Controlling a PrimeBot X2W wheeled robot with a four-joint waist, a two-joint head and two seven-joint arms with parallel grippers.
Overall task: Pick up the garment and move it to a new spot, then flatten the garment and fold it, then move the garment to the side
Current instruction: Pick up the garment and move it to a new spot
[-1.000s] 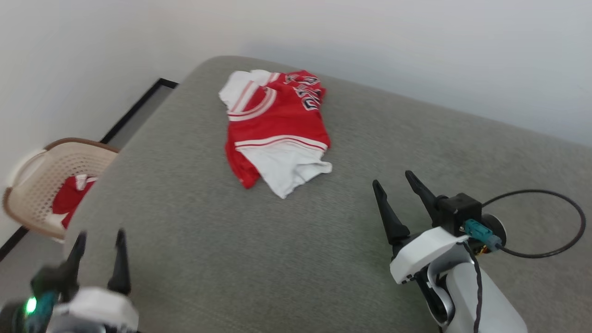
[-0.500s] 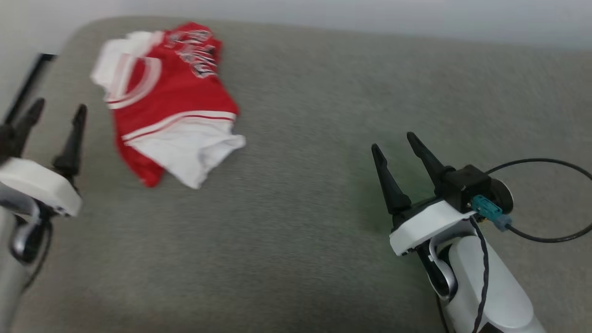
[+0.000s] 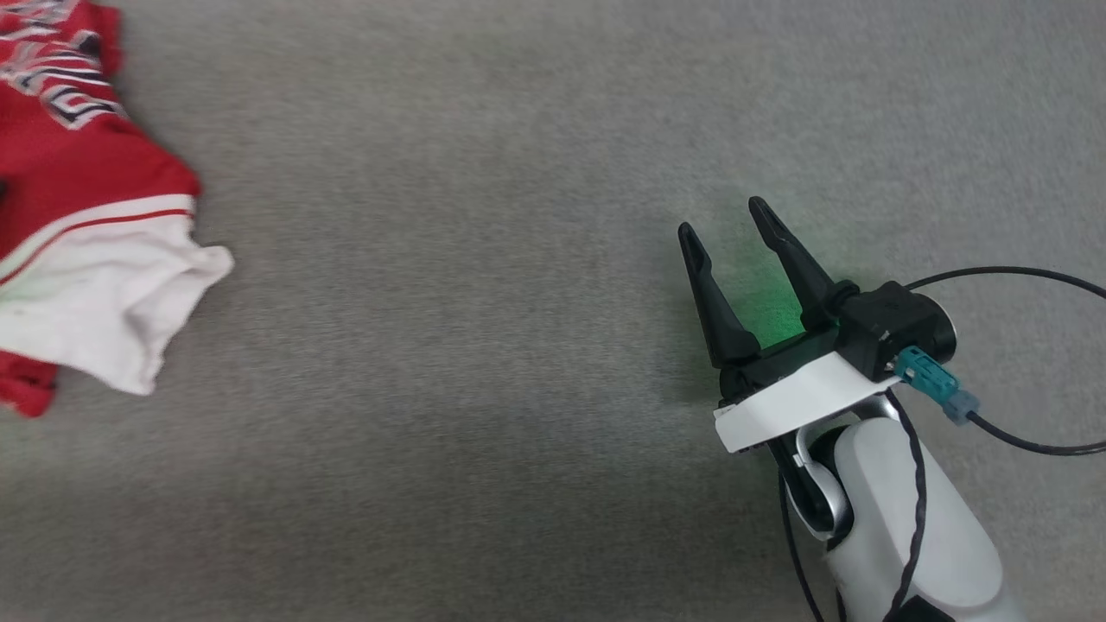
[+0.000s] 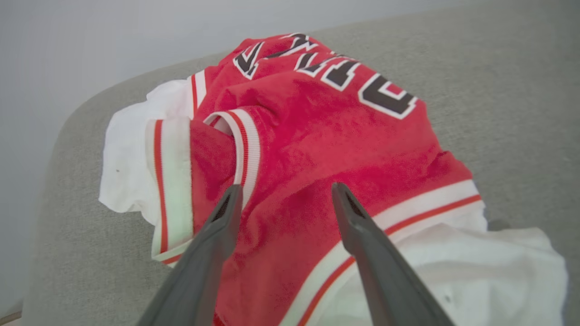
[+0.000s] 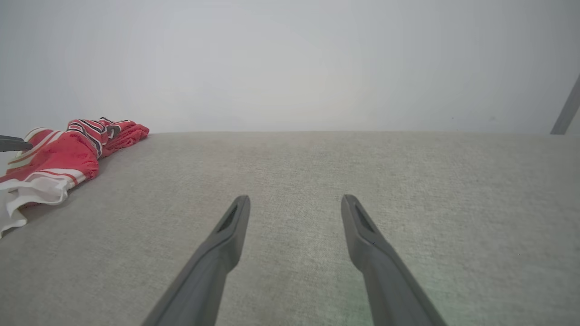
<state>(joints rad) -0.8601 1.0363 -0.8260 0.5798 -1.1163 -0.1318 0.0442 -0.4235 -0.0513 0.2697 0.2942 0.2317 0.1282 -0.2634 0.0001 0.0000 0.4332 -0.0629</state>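
The garment (image 3: 78, 216), a red jersey with white panels, striped trim and black-white lettering, lies crumpled at the left edge of the head view on the grey cushion (image 3: 484, 285). In the left wrist view my left gripper (image 4: 283, 192) hovers open just over the garment (image 4: 326, 136), its fingers spread above the red middle part with nothing between them. My right gripper (image 3: 721, 220) stands open over bare cushion, well to the right of the garment. Far left in the right wrist view lies the garment (image 5: 59, 154), with my right gripper (image 5: 294, 201) pointing at bare fabric.
A pale wall (image 5: 290, 63) rises behind the cushion's far edge. A black cable (image 3: 1020, 276) loops from the right wrist. A thin grey bar (image 5: 566, 111) leans at the far right of the right wrist view.
The head camera has swung right and down, so the garment slid to the picture's left edge and the left gripper left the picture. The right gripper stays open.
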